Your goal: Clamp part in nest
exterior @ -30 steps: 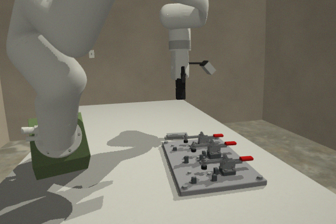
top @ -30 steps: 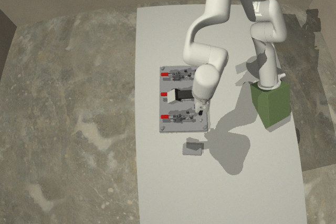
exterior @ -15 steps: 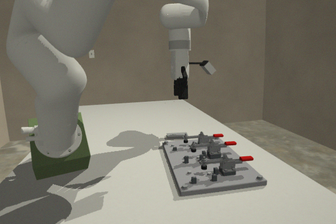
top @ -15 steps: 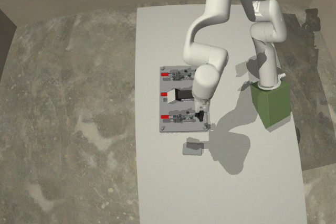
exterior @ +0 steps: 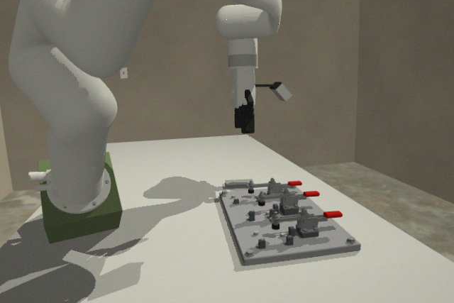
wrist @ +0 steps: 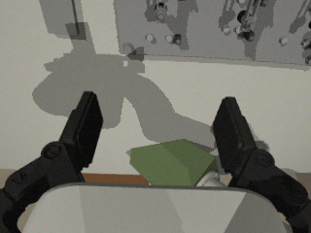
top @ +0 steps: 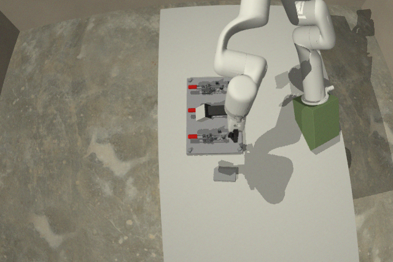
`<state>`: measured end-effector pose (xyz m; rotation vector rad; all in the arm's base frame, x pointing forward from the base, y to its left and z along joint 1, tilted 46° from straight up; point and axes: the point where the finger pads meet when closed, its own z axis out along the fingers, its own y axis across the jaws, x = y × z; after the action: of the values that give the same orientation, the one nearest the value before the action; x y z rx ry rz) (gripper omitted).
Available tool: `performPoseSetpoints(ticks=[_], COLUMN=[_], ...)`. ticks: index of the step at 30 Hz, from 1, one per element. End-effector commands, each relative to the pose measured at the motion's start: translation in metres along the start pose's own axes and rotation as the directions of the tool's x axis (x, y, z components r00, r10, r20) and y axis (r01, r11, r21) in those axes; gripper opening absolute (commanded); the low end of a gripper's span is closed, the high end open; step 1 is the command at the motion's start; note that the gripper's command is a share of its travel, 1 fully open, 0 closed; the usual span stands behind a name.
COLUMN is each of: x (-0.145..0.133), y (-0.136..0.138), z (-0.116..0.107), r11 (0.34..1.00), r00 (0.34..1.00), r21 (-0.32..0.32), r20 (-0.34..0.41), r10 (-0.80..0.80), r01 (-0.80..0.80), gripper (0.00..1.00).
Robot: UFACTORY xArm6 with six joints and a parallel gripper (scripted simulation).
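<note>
The part (top: 225, 173) lies on the table (top: 285, 221) beside the fixture (top: 193, 150), clear only from above. The wrist view cuts it off; there the jaws gape wide, empty, high above the table.

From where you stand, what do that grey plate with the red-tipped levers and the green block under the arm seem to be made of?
The fixture plate looks like matte grey metal: flat, dull, with bolt heads at its corners. The clamp handles' red tips look like plastic or rubber sleeves, a saturated colour with no shine. The green pedestal could be painted metal or plastic; its even, matte colour leaves that open.
</note>
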<state>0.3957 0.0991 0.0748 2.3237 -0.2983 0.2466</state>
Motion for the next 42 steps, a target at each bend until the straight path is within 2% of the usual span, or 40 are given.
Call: performPoseSetpoints(ticks=[1, 8, 9, 42], x=[0.0009, 0.0009, 0.0009, 0.0009], y=[-0.0005, -0.0005, -0.0005, -0.0005], z=[-0.0014, -0.0014, -0.0014, -0.0014], r11=[1.000, 1.000, 1.000, 1.000], r00=[1.000, 1.000, 1.000, 1.000], r21=[0.003, 0.003, 0.003, 0.003], r20=[-0.002, -0.002, -0.002, -0.002], r10=[0.001, 0.001, 0.001, 0.001], r01=[-0.001, -0.001, -0.001, -0.001], gripper=[1.00, 1.00, 0.47, 0.47])
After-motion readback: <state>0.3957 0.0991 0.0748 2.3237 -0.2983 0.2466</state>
